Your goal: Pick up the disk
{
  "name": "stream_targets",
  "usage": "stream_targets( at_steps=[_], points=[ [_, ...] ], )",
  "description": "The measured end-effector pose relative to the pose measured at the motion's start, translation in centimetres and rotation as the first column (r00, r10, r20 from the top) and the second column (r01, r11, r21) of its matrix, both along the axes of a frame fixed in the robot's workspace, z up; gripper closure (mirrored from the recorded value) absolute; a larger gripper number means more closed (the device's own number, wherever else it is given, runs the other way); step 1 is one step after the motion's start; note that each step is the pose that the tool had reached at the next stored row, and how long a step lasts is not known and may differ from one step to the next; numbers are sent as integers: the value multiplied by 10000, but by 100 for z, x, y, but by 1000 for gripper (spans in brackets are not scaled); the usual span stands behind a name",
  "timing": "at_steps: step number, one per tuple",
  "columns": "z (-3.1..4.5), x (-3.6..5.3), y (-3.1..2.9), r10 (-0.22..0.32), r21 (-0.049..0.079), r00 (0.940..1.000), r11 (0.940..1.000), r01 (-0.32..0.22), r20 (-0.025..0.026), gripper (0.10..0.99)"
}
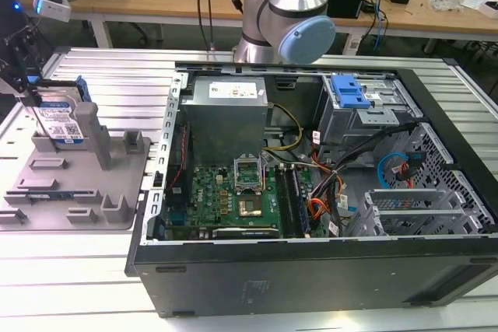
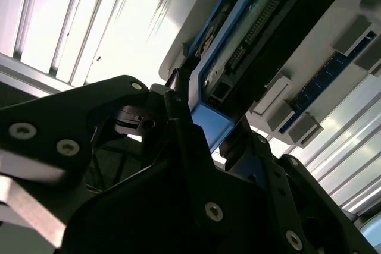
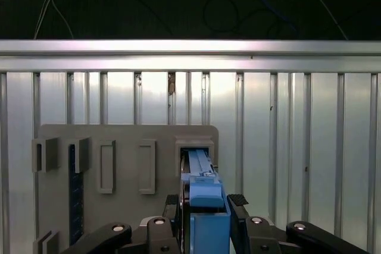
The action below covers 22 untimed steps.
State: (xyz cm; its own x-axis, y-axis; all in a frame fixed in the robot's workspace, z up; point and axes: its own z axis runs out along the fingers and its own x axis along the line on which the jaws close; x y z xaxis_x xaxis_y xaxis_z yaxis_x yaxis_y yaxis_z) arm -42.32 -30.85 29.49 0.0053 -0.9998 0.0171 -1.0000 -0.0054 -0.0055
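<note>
The bench [image 1: 93, 75] of ribbed aluminium slats is carrying everything, and the open black steel computer case [image 1: 311, 285] is taking up most of it, with the arm [image 1: 289, 5] rising behind the case. Toward the exterior view's left, a matt grey plastic fixture [image 1: 78, 184] with blocky upright pegs is lying flat on the slats. The disk [image 1: 61, 122] is standing on edge at the back of that fixture, a flat silver-grey metal slab with a white-and-blue label and blue plastic rails along its sides. Whether its lower edge is sitting in the fixture's slot or hanging just clear of it, I cannot tell. In the first wrist view the gripper [image 3: 207, 201] is reaching over the disk, and its black fingers [image 3: 238, 201] are pressing on the blue rail from both sides, clamping the disk between them. I am judging the disk to be stiff and rather heavy for its size, with smooth faces offering little friction and insides not taking knocks well. The plastic rails across its narrow thickness are therefore looking like the sound place to hold it, squarely and upright.
</note>
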Motion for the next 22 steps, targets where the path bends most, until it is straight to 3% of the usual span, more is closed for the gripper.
stream_targets(
  at_steps=[13,22],
  points=[
    [0,0,-38,-1,0,10000,10000,1,0,635],
    [0,0,-12,-1,0,10000,10000,1,0,635]
  ],
)
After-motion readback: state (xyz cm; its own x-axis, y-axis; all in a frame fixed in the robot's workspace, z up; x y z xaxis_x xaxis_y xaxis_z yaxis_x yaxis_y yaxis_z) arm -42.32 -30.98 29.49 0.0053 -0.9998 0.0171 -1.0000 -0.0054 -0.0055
